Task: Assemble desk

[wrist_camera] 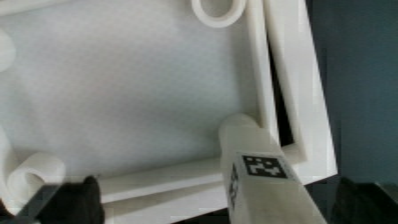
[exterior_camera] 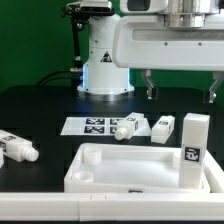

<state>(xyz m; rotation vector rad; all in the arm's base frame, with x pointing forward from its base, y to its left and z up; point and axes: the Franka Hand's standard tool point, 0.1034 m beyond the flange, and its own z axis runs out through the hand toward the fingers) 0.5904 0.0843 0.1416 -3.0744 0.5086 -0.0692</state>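
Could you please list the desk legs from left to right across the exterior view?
far-left lying leg → lying leg in the middle → short tagged leg → upright leg standing in the desk panel.

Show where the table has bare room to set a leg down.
Free: table between the leg at the exterior view's left and the desk panel, and beside the robot base. Crowded: marker board and two legs beyond the panel.

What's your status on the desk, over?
Pincer open, empty, above the panel. One leg upright at a panel corner. Three loose legs lying flat outside the panel. Nothing in the way.
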